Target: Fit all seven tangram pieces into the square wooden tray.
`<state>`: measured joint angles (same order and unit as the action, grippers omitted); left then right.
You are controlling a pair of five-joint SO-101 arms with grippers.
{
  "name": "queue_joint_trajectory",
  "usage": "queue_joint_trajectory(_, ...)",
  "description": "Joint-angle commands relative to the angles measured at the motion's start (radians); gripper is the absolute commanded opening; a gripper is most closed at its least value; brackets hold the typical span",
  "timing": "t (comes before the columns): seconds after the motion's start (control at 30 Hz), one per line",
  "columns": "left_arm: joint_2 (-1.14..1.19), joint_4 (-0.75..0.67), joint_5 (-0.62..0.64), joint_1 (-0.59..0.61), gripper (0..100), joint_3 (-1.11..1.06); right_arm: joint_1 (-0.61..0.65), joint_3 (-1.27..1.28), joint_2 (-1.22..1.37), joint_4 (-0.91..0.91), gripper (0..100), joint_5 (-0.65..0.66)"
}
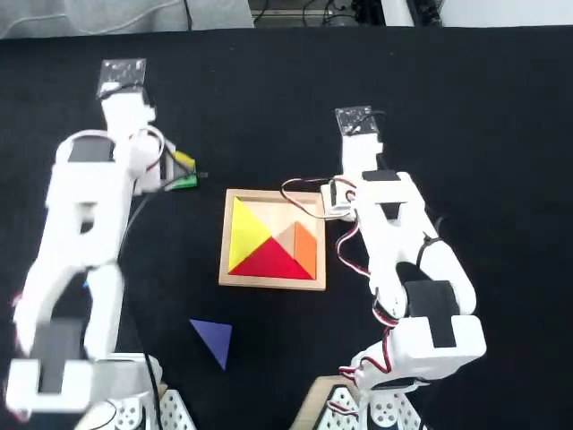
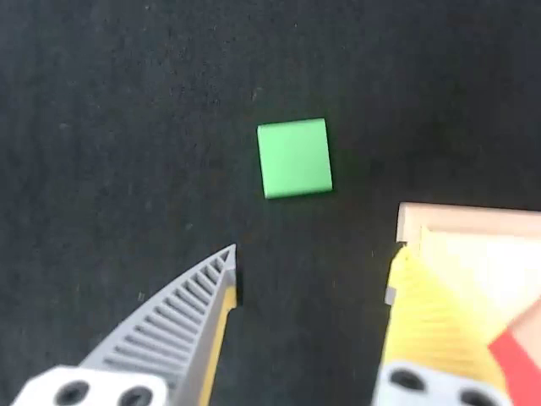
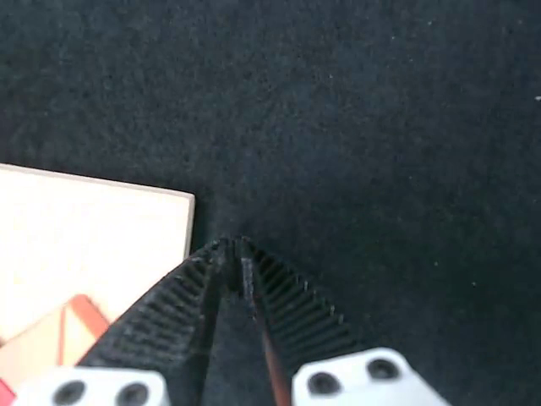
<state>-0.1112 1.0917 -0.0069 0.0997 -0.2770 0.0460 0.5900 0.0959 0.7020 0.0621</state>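
Observation:
The square wooden tray (image 1: 272, 283) lies mid-table holding a yellow triangle (image 1: 245, 235), a red triangle (image 1: 269, 262) and an orange piece (image 1: 307, 250). A green square (image 2: 294, 158) rests on the black cloth just beyond the tray's corner (image 2: 412, 218). My left gripper (image 2: 313, 264) hovers open above the cloth, short of the green square (image 1: 185, 183). A blue triangle (image 1: 215, 340) lies alone near the table's front. My right gripper (image 3: 233, 250) is shut on nothing beside another corner of the tray (image 3: 161, 222), low over the cloth.
Black cloth (image 1: 483, 134) covers the whole table. The two arm bases (image 1: 376, 408) stand at the front edge. Cables and pale fabric lie past the far edge.

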Motion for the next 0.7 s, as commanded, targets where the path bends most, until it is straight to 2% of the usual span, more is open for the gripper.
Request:
queue_joint_trajectory(0.0, 0.242, -0.014, 0.015, -0.010, 28, 0.254, -0.012, -0.061, -0.005, -0.018, 1.1, -0.009)
queue_joint_trajectory(0.23, 0.589, -0.005, 0.052, 0.033, 27, 0.510, -0.032, -0.061, -0.005, -0.014, 1.1, -0.012)
queue_joint_trajectory(0.37, 0.721, 0.083, 0.043, 0.041, 27, 0.674, -0.077, -0.082, -0.001, -0.011, 1.1, -0.086)
queue_joint_trajectory(0.67, 0.922, 0.215, 0.048, 0.010, 27, 0.963, -0.077, -0.085, 0.002, 0.005, 1.1, -0.086)
